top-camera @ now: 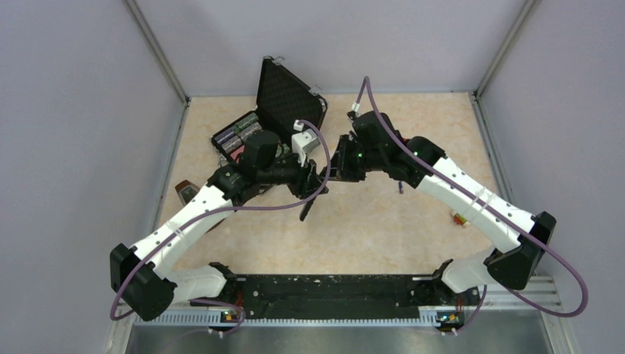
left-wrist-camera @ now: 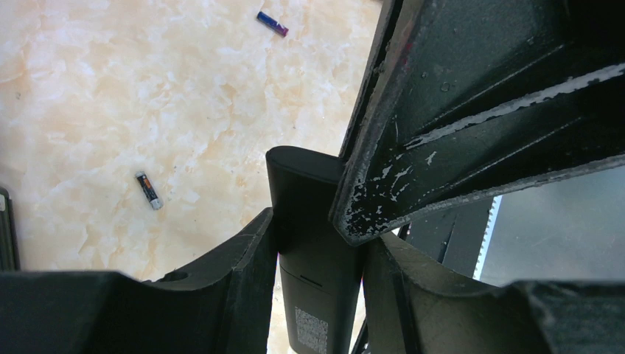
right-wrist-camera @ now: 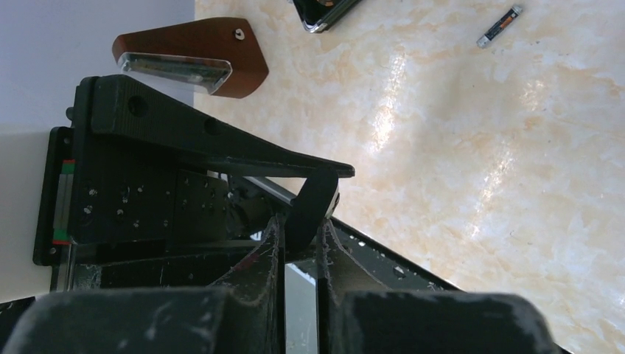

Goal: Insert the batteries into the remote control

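Observation:
The remote control [left-wrist-camera: 315,221], a slim black bar with a label on its back, is held off the table between both grippers. My left gripper [left-wrist-camera: 318,237] is shut on its sides. My right gripper [right-wrist-camera: 301,228] is shut on its upper end [right-wrist-camera: 313,199]. In the top view the left gripper [top-camera: 313,183] and right gripper [top-camera: 333,173] meet mid-table, and the remote [top-camera: 305,206] hangs down towards the near side. Two batteries lie loose on the table, one [left-wrist-camera: 148,190] mid-table and one [left-wrist-camera: 272,23] farther right. One battery [right-wrist-camera: 499,26] shows in the right wrist view.
An open black foam-lined case [top-camera: 287,96] with striped chip stacks [top-camera: 243,129] stands at the back left. A brown wedge-shaped object [top-camera: 184,193] lies at the left, also in the right wrist view [right-wrist-camera: 199,51]. A small orange piece [top-camera: 461,219] lies at the right.

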### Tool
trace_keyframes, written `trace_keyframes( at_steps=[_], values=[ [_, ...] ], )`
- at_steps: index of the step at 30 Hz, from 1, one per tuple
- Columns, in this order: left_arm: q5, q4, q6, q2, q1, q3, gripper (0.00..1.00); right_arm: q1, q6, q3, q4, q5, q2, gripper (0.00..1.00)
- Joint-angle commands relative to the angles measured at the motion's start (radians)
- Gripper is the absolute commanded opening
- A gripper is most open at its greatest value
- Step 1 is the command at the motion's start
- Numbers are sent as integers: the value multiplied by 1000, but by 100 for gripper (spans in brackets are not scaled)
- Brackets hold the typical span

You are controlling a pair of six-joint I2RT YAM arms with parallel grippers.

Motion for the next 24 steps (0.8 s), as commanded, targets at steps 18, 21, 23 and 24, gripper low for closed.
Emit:
trace_keyframes(
  at_steps=[18, 21, 23, 24],
  values=[
    [-269, 303, -228, -195, -1, -109, 90, 12, -4, -193, 268, 114, -189, 0],
    [-437, 255, -339, -215, 0, -95, 90, 5, -28, -207, 281, 133, -214, 0],
    [-559, 168, -456, -223, 1, -67, 91, -2, -38, -215, 301, 154, -242, 0],
    [-622, 130, -521, -226, 2, -52, 91, -4, -38, -221, 320, 159, -259, 0]
  ],
)
